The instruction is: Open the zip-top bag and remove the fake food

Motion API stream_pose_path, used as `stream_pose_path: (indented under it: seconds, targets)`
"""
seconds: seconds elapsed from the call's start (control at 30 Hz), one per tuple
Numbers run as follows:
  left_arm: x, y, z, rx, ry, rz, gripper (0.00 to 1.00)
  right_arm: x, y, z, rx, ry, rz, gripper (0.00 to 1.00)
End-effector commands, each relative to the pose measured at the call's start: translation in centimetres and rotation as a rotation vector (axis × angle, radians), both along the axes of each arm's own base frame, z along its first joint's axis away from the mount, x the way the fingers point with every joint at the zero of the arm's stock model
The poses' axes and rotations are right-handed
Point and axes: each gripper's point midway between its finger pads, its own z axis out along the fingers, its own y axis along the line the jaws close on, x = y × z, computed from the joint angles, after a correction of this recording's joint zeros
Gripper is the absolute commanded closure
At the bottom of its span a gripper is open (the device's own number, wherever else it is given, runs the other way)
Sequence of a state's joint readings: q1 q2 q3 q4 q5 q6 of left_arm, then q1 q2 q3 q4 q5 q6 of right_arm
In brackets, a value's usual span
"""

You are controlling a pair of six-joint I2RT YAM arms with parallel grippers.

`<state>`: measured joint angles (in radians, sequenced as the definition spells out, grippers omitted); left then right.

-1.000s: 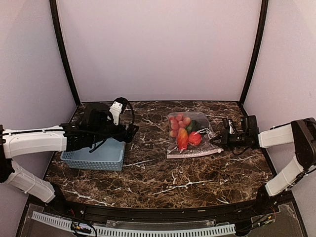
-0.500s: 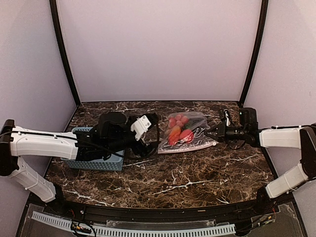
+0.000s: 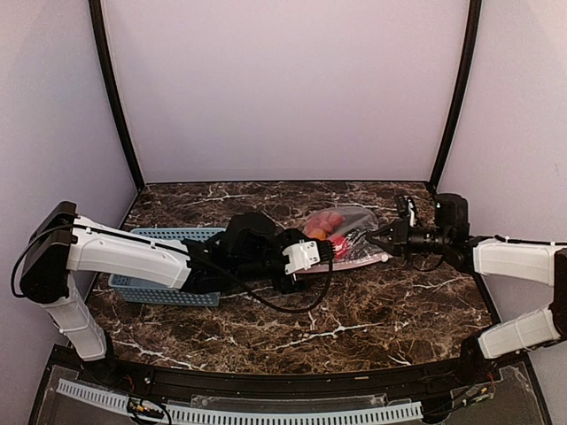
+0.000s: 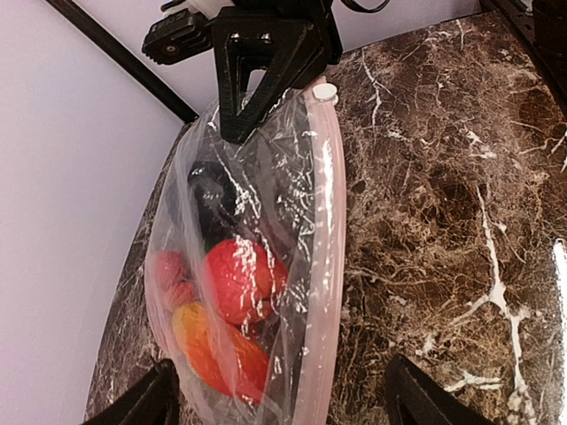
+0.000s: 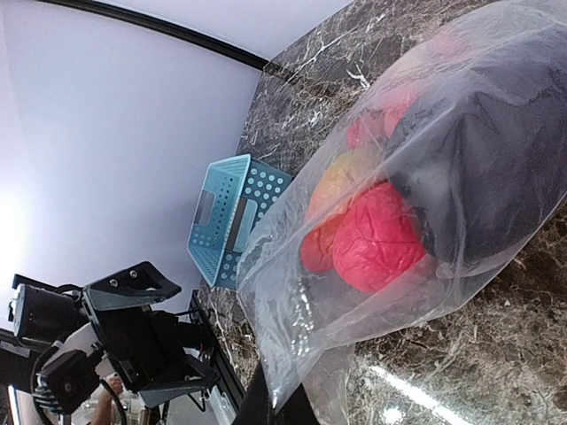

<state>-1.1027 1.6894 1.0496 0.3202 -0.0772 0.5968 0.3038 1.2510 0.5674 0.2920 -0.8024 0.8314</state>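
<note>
The zip-top bag (image 3: 347, 228) is clear and crinkly and hangs tilted above the marble. My right gripper (image 3: 384, 237) is shut on the bag's right corner, its jaws pinched on the plastic (image 5: 285, 400). In the left wrist view the pink zip strip (image 4: 324, 257) runs along the bag's right edge to a white slider (image 4: 325, 90). The fake food lies inside: a red piece (image 4: 239, 279), an orange piece (image 4: 213, 352) and a dark green piece. My left gripper (image 4: 283, 405) is open, one finger on each side of the bag's near end.
A light-blue perforated basket (image 3: 177, 234) stands at the left, partly under my left arm, and also shows in the right wrist view as the basket (image 5: 232, 212). Black frame posts and pale walls close in the back and sides of the marble table (image 3: 354, 310).
My left arm has swung right from over the basket to the bag, and its jaws have narrowed a little. The right gripper has lifted the bag and drawn it back.
</note>
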Motion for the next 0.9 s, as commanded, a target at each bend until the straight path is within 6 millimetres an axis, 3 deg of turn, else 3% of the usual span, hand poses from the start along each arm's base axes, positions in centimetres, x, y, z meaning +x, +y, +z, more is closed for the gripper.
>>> stream_pose_path:
  seconds: [0.0,0.27,0.5,0.7,0.87]
  targets:
    - [-0.6,-1.8,0.2,0.039,-0.067,-0.107,0.27,-0.3,0.2,0.8,0.029,-0.011,-0.016,1.00]
    - [-1.6,-3.0,-1.1,0.100,-0.148,-0.166,0.44,-0.6,0.3,1.0,0.040,0.000,-0.026,1.00]
    - [-1.5,-3.7,-3.2,0.180,-0.186,-0.176,0.51,-0.9,0.5,1.3,0.048,0.004,-0.024,1.00]
    - [0.3,-4.0,-3.9,0.233,-0.287,-0.126,0.53,-1.2,0.5,1.4,0.053,0.010,-0.023,1.00]
    - [2.4,-4.2,-3.0,0.220,-0.398,-0.029,0.59,-1.3,0.5,1.5,0.051,0.009,-0.021,1.00]
